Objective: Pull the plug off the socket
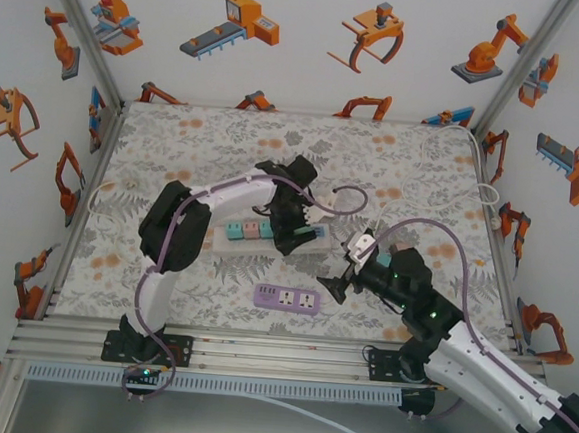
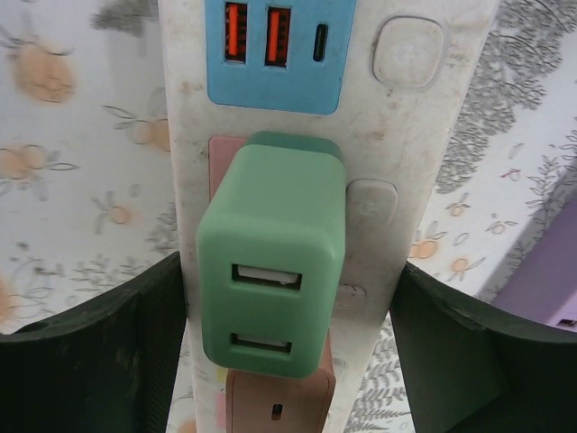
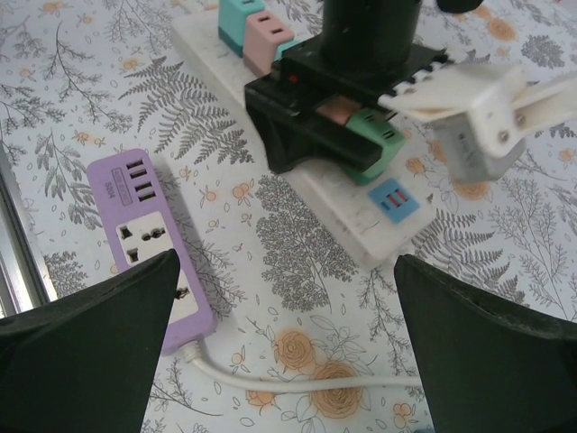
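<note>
On the left wrist camera I see the green plug (image 2: 270, 262) seated flush in the white power strip (image 2: 424, 135), just beside a blue USB block (image 2: 279, 54). The left gripper (image 2: 287, 271) straddles the plug. Its fingers (image 2: 90, 352) press against the strip's two long edges and stay clear of the plug, so I read it as clamped on the strip to pin it down. Nothing is pulled yet. On the right wrist camera the right gripper (image 3: 287, 262) hangs over the cloth with its jaws wide apart and empty, on the near side of the white strip, and the plug pokes out from between the left arm's fingers beyond it. A purple power strip (image 3: 149, 234) lies nearer, trailing a white cable (image 3: 270, 374). As I judge it, the whole pull is left: bring the right gripper onto the plug, close it and draw the plug out. From the top camera, both strips lie mid-table on a cloth (image 1: 195, 139) printed with ferns and orange flowers. An aluminium rail (image 1: 259, 347) runs along the near edge, and the white walls (image 1: 300, 77) carry cartoon robot arms.
</note>
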{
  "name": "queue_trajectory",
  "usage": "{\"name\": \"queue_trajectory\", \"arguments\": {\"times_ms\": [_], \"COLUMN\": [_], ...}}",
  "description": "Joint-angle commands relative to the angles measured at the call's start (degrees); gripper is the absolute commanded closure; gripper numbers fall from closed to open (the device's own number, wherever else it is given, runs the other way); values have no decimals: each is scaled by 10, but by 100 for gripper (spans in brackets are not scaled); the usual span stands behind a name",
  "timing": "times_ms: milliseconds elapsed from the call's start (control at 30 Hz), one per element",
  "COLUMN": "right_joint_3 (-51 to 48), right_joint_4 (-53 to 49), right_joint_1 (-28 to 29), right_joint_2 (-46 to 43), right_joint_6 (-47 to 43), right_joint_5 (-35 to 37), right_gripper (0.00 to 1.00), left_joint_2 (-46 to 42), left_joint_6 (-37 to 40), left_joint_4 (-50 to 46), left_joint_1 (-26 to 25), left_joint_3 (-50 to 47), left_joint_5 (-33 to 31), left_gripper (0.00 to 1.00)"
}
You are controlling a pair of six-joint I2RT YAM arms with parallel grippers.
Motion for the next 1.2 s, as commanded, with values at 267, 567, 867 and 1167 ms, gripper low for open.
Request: {"name": "queue_trajectory", "arguments": {"times_ms": [267, 567, 867, 1167], "right_joint_3": [-2, 9, 43, 123], "right_joint_4": [4, -2, -5, -3], "right_joint_1": [4, 4, 4, 3], "right_joint_2": [-45, -42, -14, 131], "right_joint_6": [5, 1, -41, -152], "right_joint_5": [-12, -10, -1, 0], "right_gripper": [9, 9, 9, 10], "left_joint_2": [-61, -86, -234, -461], "left_joint_6": [-42, -40, -93, -291], "left_joint_4": [102, 112, 186, 310], "left_joint_1": [-36, -37, -38, 47], "left_joint_3": [-95, -101, -168, -324], "left_joint_5": [-51, -56, -73, -129], "left_gripper": [31, 4, 3, 1]}}
